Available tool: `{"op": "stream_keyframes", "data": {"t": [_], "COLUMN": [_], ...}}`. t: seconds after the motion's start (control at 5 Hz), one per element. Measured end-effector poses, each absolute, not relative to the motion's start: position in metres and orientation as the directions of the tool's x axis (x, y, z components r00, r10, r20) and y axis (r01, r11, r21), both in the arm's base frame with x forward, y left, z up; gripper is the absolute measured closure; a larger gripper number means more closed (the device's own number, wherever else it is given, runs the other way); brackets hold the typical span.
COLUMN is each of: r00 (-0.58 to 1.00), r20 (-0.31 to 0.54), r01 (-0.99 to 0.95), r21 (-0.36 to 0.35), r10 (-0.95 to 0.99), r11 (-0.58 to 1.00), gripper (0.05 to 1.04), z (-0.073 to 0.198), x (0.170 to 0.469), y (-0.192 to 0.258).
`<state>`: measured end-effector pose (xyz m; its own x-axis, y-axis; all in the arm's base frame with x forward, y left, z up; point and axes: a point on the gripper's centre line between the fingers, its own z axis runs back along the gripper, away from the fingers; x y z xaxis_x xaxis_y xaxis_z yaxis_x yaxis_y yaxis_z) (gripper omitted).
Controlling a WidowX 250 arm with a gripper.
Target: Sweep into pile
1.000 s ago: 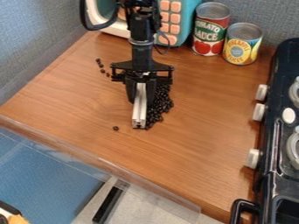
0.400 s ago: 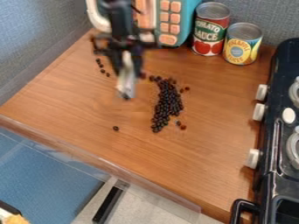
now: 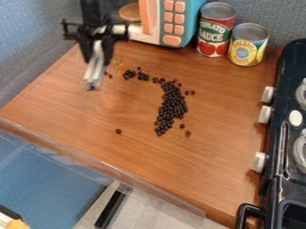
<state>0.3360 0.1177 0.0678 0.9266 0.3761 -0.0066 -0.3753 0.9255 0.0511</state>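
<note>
I'm looking at a play kitchen rather than a real one: a dark toy stove (image 3: 277,154) with pale knobs and ring burners stands along one side of the wooden bench (image 3: 218,134). At the back there's a turquoise toy microwave (image 3: 192,14) with chunky peach buttons, and just beside it two food cans, one red (image 3: 215,27), one yellow (image 3: 248,44).

"Beans (image 3: 172,106)?"
"Small, dark, in a long heap on the counter (image 3: 78,109), with a clump at its upper left and strays around."
"Bar (image 3: 94,67)?"
"Silvery, held slightly tilted, left of them."
</note>
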Motion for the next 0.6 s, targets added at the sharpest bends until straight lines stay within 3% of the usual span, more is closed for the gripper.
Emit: {"op": "stream_keyframes", "data": {"t": [0.4, 0.6], "r00": [0.970, 0.973], "r20": [-0.011, -0.022], "r01": [-0.231, -0.215], "r21": [0.253, 0.285], "r10": [0.242, 0.230], "r11": [0.939, 0.934], "gripper": [0.711, 0.711], "z": [0.031, 0.027], "x": [0.350, 0.361], "y": [0.163, 0.188]}}
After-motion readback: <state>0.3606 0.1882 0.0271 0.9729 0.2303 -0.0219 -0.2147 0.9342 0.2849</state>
